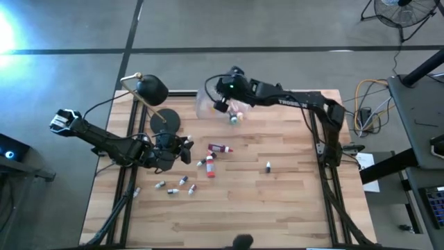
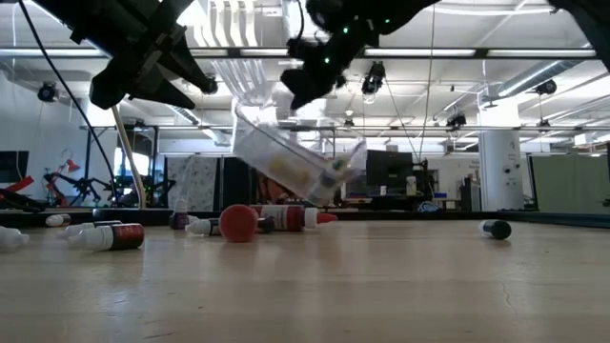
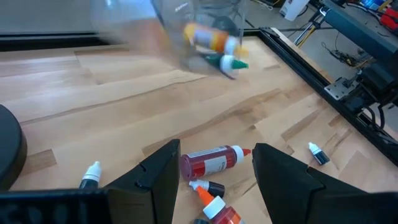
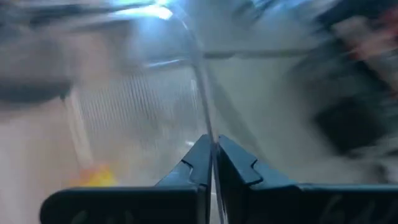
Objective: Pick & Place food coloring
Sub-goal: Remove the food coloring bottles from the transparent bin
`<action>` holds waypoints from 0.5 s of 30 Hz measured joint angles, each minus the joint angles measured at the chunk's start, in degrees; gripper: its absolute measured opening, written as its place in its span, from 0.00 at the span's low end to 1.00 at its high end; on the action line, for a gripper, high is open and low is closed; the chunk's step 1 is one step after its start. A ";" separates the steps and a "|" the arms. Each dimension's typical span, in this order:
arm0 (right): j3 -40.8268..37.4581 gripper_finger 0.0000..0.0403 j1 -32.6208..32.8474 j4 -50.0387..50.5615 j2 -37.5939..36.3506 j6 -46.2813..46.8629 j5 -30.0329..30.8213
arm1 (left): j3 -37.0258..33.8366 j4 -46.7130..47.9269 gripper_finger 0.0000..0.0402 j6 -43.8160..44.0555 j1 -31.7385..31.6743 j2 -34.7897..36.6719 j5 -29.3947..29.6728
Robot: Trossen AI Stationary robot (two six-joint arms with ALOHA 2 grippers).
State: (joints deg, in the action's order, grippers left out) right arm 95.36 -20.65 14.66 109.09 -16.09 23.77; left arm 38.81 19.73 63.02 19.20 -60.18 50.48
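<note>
- The low view shows the clear tub [image 2: 286, 157] lifted off the table and tipped, one corner down, with a few small bottles [image 2: 329, 176] slid to its low end.
- The right wrist view shows what no other does: the right gripper [image 4: 213, 163] clenched on the tub's thin wall, fingers pressed together with the clear edge between them.
- In the high view that gripper [image 1: 220, 104] sits toward twelve o'clock on the table [image 1: 277, 201], tub beneath it.
- The left wrist view shows the left gripper [image 3: 214, 171] released, fingers apart and holding nothing, above a red bottle [image 3: 211, 163] lying on its side between them; an orange-tipped bottle [image 3: 214, 208] lies just beside it.
- More food coloring [image 1: 177, 186] is scattered at about seven o'clock from table centre, and a lone white-capped dark bottle [image 1: 268, 167] lies at about three.
- A black desk lamp [image 1: 156, 97] stands near ten o'clock.
</note>
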 joint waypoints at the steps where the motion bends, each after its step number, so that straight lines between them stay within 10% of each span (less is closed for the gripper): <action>1: -1.82 0.02 0.97 -4.46 -1.18 -2.61 4.28 | 0.00 -0.02 0.43 0.00 0.00 0.01 0.00; 10: -19.52 0.02 9.11 -30.23 -5.37 -22.11 21.00 | -0.07 0.02 0.43 -0.14 0.02 0.11 -1.91; 15: -26.97 0.02 12.18 -61.40 -6.14 -35.45 28.53 | -0.25 0.01 0.43 0.11 0.02 0.13 -6.81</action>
State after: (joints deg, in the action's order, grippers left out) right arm 68.39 -8.47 -46.73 102.95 -51.55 52.30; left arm 38.56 19.73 63.14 19.22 -60.05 43.67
